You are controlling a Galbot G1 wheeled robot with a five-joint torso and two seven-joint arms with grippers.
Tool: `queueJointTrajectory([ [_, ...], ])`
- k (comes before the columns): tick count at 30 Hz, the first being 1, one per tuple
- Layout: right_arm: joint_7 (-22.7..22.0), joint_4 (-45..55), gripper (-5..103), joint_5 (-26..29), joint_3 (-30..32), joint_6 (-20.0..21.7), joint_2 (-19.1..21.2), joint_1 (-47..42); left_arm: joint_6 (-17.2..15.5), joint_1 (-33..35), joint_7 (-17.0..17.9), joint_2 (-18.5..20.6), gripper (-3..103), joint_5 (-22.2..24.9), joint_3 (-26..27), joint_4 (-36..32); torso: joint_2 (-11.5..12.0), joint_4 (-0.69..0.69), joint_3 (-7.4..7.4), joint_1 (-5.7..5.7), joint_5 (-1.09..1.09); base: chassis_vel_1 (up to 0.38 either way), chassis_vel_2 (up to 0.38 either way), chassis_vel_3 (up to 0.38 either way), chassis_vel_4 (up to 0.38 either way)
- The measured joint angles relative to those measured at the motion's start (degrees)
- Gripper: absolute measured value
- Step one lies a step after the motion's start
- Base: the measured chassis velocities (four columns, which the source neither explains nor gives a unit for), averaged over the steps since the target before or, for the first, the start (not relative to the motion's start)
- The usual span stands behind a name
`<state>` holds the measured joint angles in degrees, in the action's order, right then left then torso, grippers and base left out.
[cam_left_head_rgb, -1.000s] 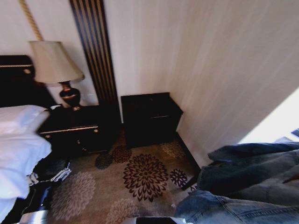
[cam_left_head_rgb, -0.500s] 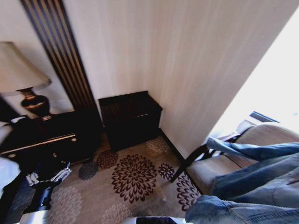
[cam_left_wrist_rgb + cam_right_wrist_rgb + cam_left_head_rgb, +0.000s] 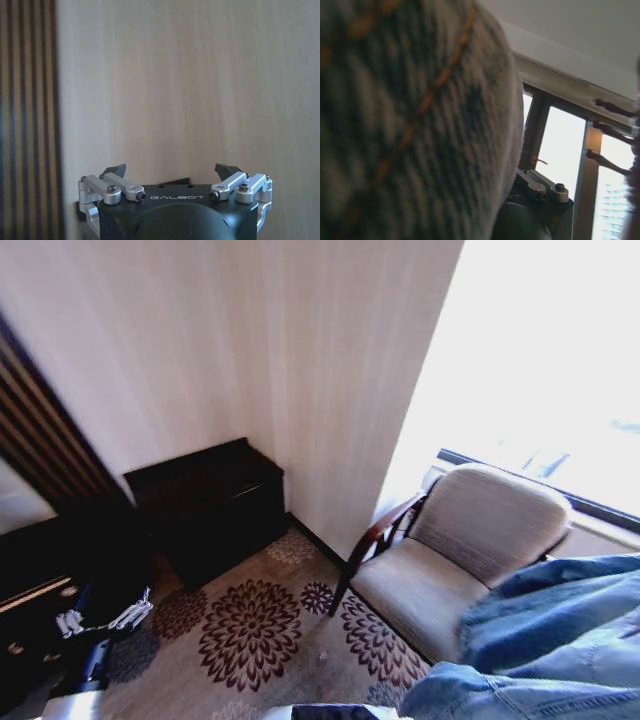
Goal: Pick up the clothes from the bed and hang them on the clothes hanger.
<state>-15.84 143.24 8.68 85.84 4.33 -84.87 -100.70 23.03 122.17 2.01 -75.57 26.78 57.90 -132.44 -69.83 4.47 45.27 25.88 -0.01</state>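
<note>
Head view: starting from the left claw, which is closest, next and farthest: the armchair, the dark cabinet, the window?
1. Dark cabinet, left of centre, just ahead of the left claw.
2. Armchair, over on the right.
3. Window, behind the armchair, far right.

The one readable text is the brand word "GALBOT" in pale letters on the black housing of the left claw (image 3: pixel 172 172), at the lower centre of the left wrist view, between its silver finger links.
</note>
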Motion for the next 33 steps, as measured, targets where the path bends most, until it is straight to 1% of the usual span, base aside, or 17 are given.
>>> queueJointTrajectory([
  [33, -0.1, 0.0, 19, -0.9, -1.6, 0.0, -0.1, 0.4, 0.0, 0.0, 0.0, 0.0, 100, 0.0, 0.0, 0.0, 0.0, 0.01, 0.00, 0.00, 0.01, -0.123, -0.130, -0.123, -0.121],
])
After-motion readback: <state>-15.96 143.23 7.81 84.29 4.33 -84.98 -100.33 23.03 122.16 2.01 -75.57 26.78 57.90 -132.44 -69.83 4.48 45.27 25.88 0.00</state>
